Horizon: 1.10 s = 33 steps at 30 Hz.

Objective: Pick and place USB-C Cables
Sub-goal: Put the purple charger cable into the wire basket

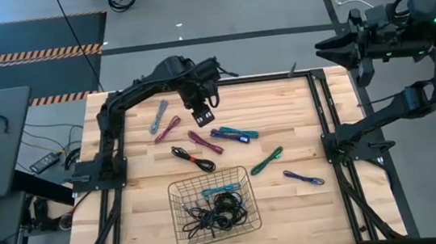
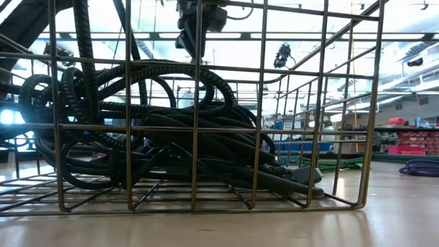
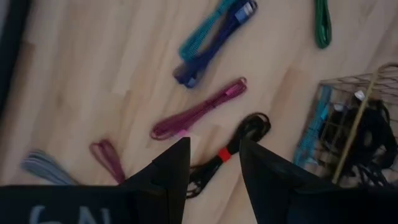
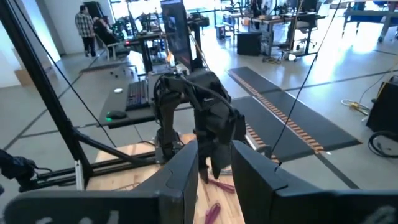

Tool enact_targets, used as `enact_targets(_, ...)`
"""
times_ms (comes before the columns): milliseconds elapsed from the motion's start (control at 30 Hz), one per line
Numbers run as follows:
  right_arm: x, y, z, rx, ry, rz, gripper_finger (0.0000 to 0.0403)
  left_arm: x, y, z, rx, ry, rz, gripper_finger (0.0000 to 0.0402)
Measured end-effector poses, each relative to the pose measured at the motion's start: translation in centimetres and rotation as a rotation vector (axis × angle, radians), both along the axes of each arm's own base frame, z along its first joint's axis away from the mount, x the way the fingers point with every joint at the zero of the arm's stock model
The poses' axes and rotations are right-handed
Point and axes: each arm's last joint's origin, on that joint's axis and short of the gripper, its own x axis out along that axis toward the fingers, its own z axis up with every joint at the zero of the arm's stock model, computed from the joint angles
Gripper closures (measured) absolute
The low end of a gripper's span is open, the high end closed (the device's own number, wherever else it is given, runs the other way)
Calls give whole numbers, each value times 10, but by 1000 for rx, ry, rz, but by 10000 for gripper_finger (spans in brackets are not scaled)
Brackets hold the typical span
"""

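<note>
Left gripper (image 1: 202,113) hovers above the magenta cable (image 1: 205,142), fingers apart, empty; right arm parked off-table.

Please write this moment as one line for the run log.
left gripper: open, above table, over loose cables | right gripper: open, empty, off table | basket: holds black cables and a teal one

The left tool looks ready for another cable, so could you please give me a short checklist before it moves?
1. Left tool open, nothing between its fingers: ok.
2. Left tool above loose cables, magenta cable and black cable just ahead: ok.
3. Which cable it targets: cannot tell.
4. Wire basket on the table, top unobstructed: ok.
5. Right tool raised beyond the table's right edge, clear of the work: ok.
</note>
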Motion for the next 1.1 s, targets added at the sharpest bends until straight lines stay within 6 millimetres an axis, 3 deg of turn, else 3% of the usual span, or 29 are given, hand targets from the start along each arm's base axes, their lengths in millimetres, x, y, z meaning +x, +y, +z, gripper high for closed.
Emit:
enact_targets(233,-1,0,-2,-40,26,7,302,-6,15,4,16,-33,22,256)
enact_targets(567,-1,0,-2,-52,29,9,302,8,29,0,-81,-197,-19,255)
enact_targets(833,0,0,-2,-39,24,7,302,29,32,4,26,-366,-95,259)
enact_targets(1100,0,0,-2,-25,21,5,302,33,30,-3,100,-311,-112,234)
